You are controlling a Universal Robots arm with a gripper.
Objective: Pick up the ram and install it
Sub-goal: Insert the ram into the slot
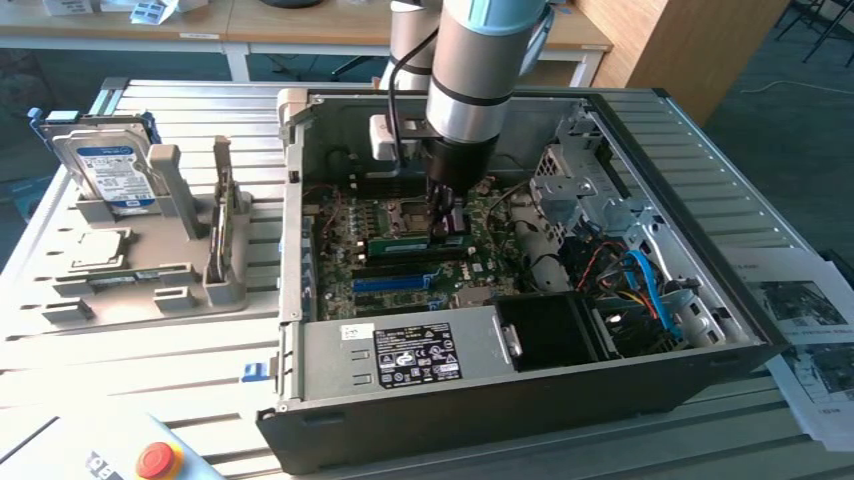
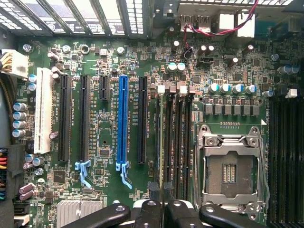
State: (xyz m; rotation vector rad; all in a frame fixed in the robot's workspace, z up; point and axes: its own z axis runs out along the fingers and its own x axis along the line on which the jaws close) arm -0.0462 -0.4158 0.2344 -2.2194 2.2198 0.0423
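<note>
The ram (image 1: 400, 244) is a narrow green stick with a white label. It stands on edge over the black memory slots (image 2: 178, 142), beside the processor socket (image 2: 230, 171) on the motherboard inside the open computer case (image 1: 694, 300). My gripper (image 1: 451, 233) reaches down into the case and is shut on the end of the ram towards the exterior view's right. In the wrist view the ram (image 2: 158, 142) shows edge-on as a thin pale yellow-green line running out from between my black fingers (image 2: 152, 190). Whether it is seated in a slot I cannot tell.
A long blue slot (image 2: 122, 123) lies a few slots away. The power supply (image 1: 400, 355) fills the case front; drive cage and cables (image 1: 627, 270) crowd the exterior view's right. A grey fixture (image 1: 147, 270) holds a hard drive (image 1: 114, 175) and a silver chip (image 1: 94, 250).
</note>
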